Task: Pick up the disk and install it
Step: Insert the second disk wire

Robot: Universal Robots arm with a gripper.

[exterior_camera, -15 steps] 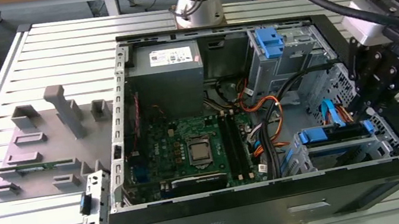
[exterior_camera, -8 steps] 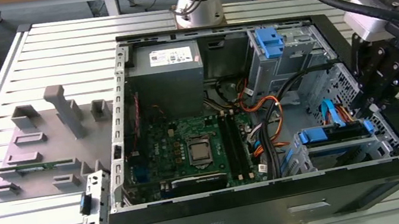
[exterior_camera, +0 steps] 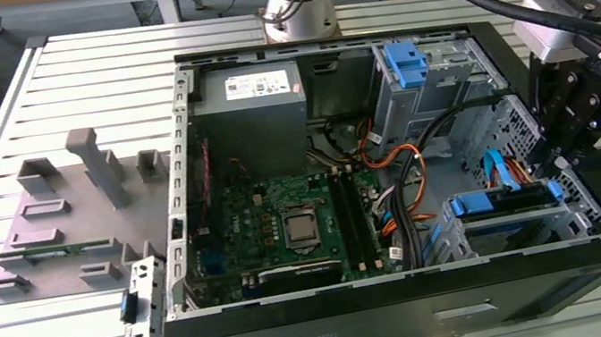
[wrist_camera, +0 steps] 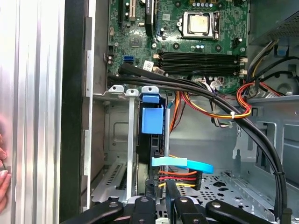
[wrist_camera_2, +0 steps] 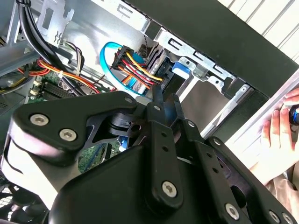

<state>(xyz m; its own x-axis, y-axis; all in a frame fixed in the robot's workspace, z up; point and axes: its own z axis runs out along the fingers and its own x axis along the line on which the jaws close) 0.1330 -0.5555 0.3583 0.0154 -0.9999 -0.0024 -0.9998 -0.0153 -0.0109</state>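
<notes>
disk [exterior_camera: 503, 200]: seated on edge in the drive cage [exterior_camera: 469, 237], blue rails engaged in the slots.
gripper [wrist_camera: 169, 192]: fingers closed narrow, something probably held, positioned just beside the disk's cabled end.

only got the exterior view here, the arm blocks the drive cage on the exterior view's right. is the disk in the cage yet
Observer: Yes. In the first wrist view the disk sits edge-on in a slot of the drive cage, with its blue tab at the cage's mouth.
Operator: any cables on it
Observer: A bundle of red, yellow and black wires and a flat blue cable meet the disk at the end away from the tab.
Operator: anyone near the case
Observer: In the second wrist view a person's hand lies just beyond the case's outer wall.
</notes>
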